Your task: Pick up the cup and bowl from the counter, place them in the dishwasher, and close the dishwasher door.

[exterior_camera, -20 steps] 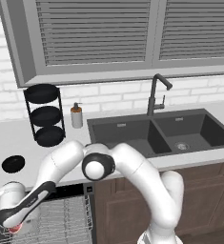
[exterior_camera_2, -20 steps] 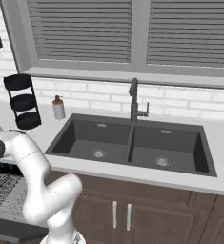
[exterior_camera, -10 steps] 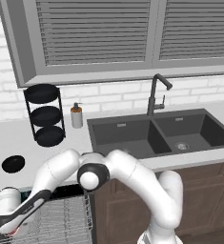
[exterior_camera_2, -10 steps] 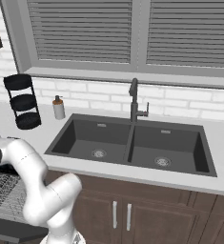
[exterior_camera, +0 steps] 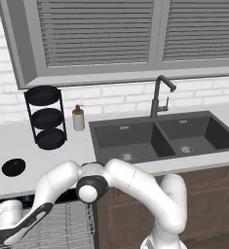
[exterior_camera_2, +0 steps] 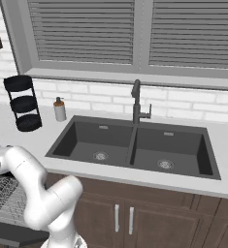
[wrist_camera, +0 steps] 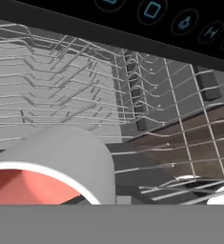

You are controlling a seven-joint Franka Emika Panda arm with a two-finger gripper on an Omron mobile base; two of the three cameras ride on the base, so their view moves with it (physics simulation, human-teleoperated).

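Note:
The white cup (wrist_camera: 70,152) with its red-coral inside lies close under the hand camera at the lower left, over the grey wire rack (wrist_camera: 61,95) of the dishwasher; it hides my fingertips. My gripper (exterior_camera: 0,239) hangs low at the far left above the pulled-out rack (exterior_camera: 62,223), shut on the cup. Across the top of the hand view runs the black control strip (wrist_camera: 156,14) with blue-green marks. The black bowl (exterior_camera: 13,167) sits on the counter (exterior_camera: 9,141) at the left. The dishwasher door (exterior_camera_2: 18,233) lies open.
A three-tier wire stand (exterior_camera: 46,116) with black trays and a soap dispenser (exterior_camera: 78,118) stand by the back wall. The dark double sink (exterior_camera: 160,136) with its faucet (exterior_camera: 159,95) lies to the right. Brown cabinets (exterior_camera_2: 135,213) run below the counter.
The arm has swung lower and further left, carrying the hand and the cup down over the dishwasher rack. The bowl has stayed in place.

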